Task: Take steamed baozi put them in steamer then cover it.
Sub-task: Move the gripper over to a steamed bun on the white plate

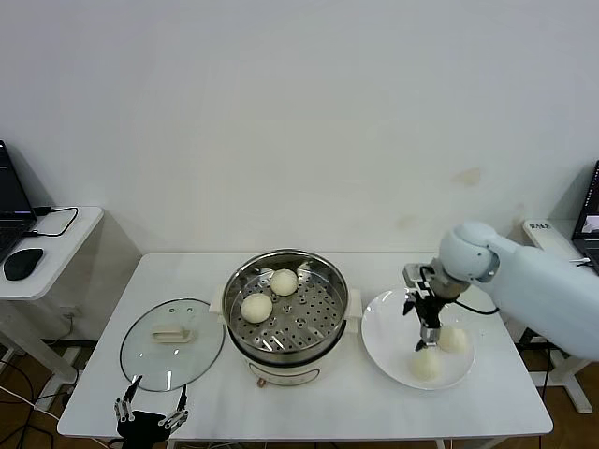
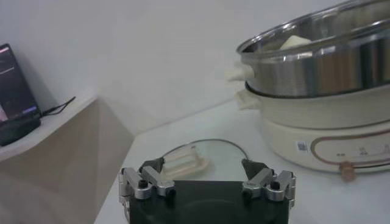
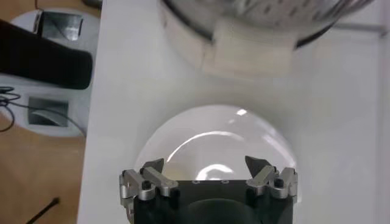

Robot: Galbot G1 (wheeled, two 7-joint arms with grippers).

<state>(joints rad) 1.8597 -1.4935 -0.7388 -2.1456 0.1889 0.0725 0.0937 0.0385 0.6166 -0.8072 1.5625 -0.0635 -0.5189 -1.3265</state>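
Wide open and empty, the right gripper point(image 1: 427, 339) hovers lower right over soft, squashable cream-white dough buns point(image 1: 426, 365) (pinch the sides gently).

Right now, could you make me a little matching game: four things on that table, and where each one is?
Things:
1. glass lid
2. steamer
3. white plate
4. right gripper

Places:
A. middle of the table, two buns inside
B. above the plate's buns, jaws open
C. flat on the table, left of the pot
D. right of the pot, two buns on it

Pairs: 1-C, 2-A, 3-D, 4-B
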